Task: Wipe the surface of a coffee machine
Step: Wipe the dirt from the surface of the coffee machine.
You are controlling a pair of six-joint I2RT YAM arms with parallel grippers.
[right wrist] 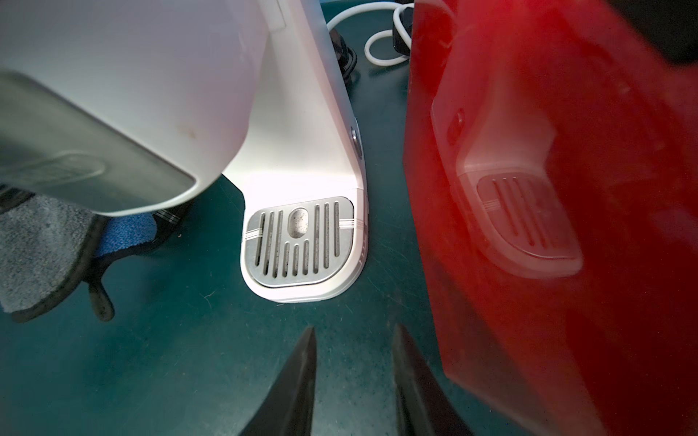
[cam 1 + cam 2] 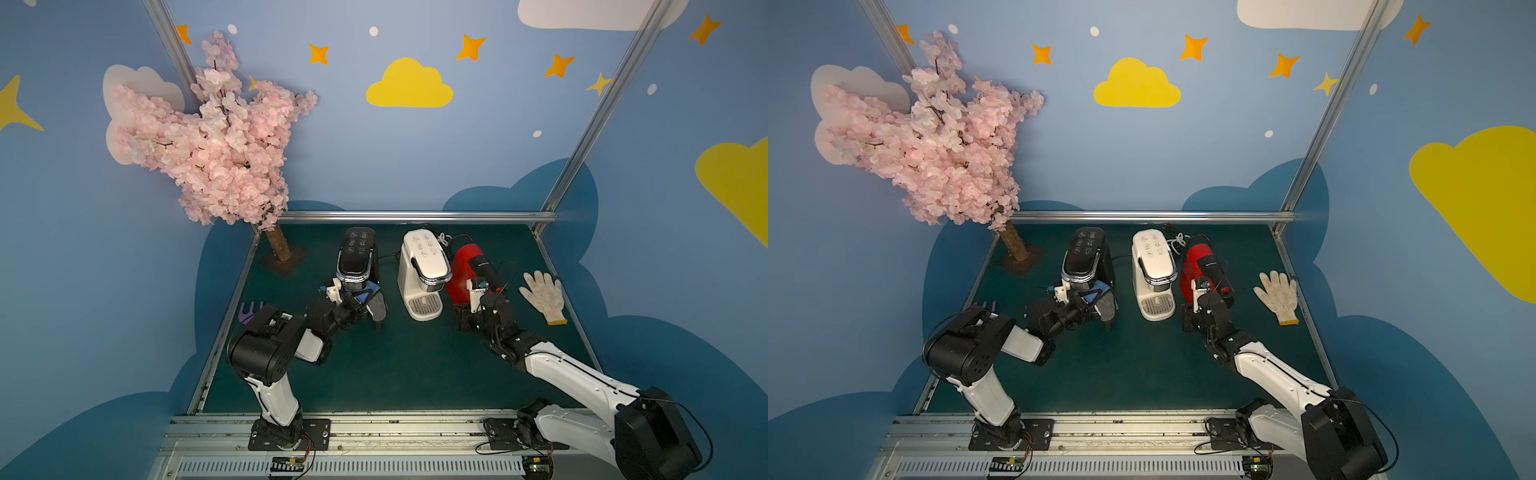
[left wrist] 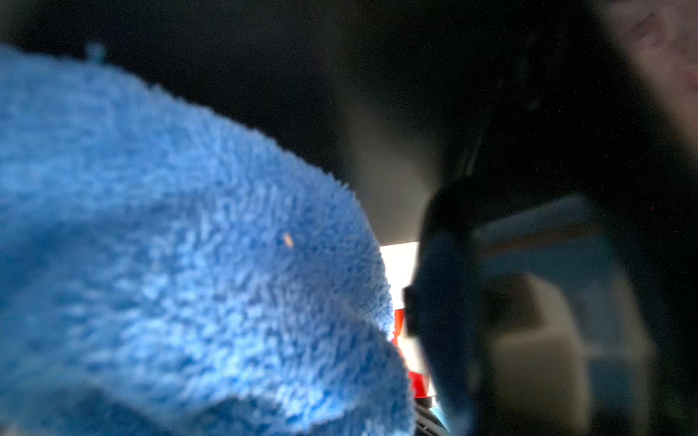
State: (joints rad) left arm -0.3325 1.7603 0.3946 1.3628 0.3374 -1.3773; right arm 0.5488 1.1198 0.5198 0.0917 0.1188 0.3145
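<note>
– between the black machine (image 2: 357,257) and the red machine (image 2: 465,270) stands the coffee machine (image 2: 424,274), cream-white. wiped yet?
– seemingly not. left gripper (image 2: 356,302) is clamped on the blue-grey cloth (image 2: 376,305), but at the black machine's front, apart from the white one.
– right gripper (image 1: 354,339)?
– jaws partly apart, empty, low near the drip grille (image 1: 302,241).
– any writing?
– six dark icons (image 2: 426,245) on top; the red machine's lettering is too small to read.
</note>
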